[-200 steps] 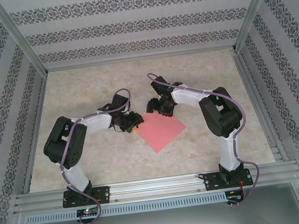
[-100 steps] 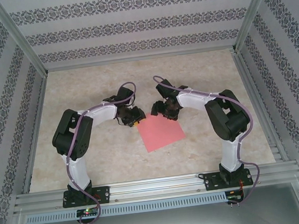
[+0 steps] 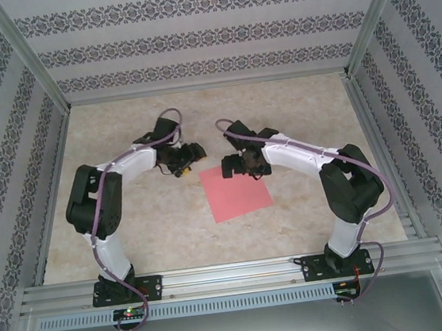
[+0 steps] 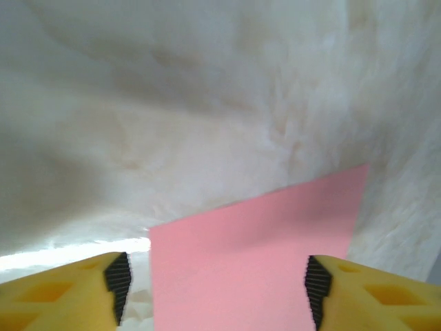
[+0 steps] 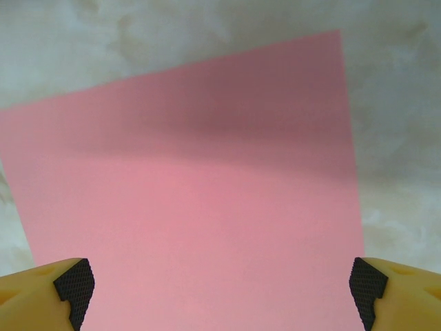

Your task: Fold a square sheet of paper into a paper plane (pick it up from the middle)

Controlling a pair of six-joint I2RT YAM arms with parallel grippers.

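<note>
**Item 1. Table** (image 3: 294, 109). Pale marbled top, the largest thing here. It carries everything listed below.

**Item 2. Square sheet of paper** (image 3: 236, 190). Salmon-pink and unmarked, lying flat near the middle of the table, between my two arms. I see no crease in it, so I judge the folding not yet begun.
- Handling, as I judge it: very light, thin and limp. It should slide easily on the smooth top and droop when lifted. It would crumple or take a stray crease under a careless pinch.
- Where to take hold: the middle, as the task asks. Lying flat, it gives my fingers no edge there, so the centre would have to be pressed and bunched up before anything can be pinched.

**Item 3. My right claw** (image 3: 233, 166). It hangs above the sheet's far edge. The wrist view shows the sheet (image 5: 186, 172) spread beneath the right claw (image 5: 219, 288). The jaws stand spread very wide. The black pads (image 5: 72, 284) have nothing between them, and they do not touch the paper.

**Item 4. My left claw** (image 3: 187, 160). It sits just beside the sheet's far-left corner. My wrist view looks past the left claw (image 4: 217, 286) onto that corner of the sheet (image 4: 255, 255). The jaws are parted and hold nothing.
</note>
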